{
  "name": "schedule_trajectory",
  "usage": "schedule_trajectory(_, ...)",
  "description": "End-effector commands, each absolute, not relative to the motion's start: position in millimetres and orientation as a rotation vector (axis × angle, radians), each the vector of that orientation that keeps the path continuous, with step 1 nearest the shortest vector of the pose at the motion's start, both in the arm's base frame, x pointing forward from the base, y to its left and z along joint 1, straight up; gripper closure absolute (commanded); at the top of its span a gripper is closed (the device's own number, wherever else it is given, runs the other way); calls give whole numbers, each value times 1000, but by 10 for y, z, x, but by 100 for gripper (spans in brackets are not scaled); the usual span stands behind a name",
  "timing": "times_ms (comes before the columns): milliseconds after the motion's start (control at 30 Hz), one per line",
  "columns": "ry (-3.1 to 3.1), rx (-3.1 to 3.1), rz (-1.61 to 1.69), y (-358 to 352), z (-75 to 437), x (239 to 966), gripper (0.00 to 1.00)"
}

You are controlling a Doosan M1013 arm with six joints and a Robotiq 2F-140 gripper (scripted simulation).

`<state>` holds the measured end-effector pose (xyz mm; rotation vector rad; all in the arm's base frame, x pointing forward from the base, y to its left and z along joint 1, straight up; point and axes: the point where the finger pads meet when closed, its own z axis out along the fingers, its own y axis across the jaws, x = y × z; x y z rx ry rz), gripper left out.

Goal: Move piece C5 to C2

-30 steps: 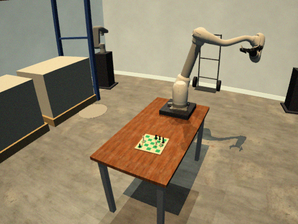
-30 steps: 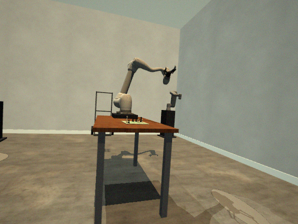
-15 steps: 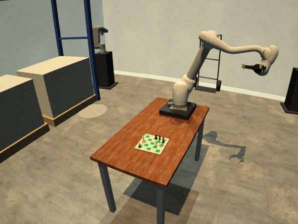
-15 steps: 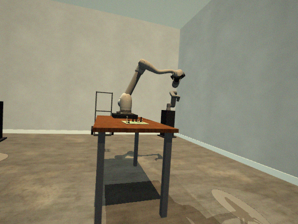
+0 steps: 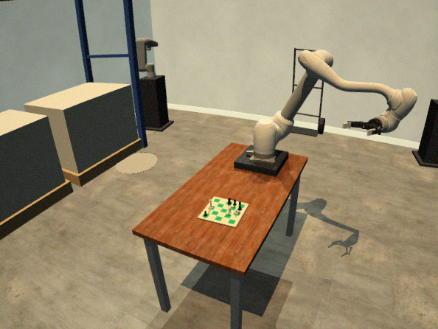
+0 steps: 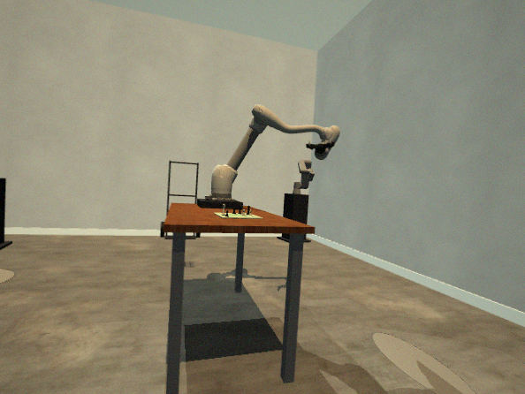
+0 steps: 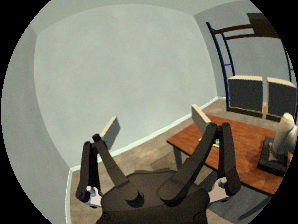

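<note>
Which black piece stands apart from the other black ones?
The small black piece near the board's left corner; the other three cluster at the far edge.

Grey walls [image 5: 240, 44], mottled brown floor [image 5: 369, 221], wooden table [image 5: 184, 229], two large crates [image 5: 96, 122].

Chessboard [image 5: 206, 217] on table [image 5: 177, 229], before arm base [image 5: 241, 166].
</note>
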<state>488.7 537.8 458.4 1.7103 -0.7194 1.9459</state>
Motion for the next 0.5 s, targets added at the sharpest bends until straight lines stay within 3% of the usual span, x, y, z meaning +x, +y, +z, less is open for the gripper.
schedule_trajectory(0, -759, 1723, 1871, 5131, 4239, 5270, 0)
schedule_trajectory(467, -972, 1733, 1572, 4008, 3056, 6246, 0)
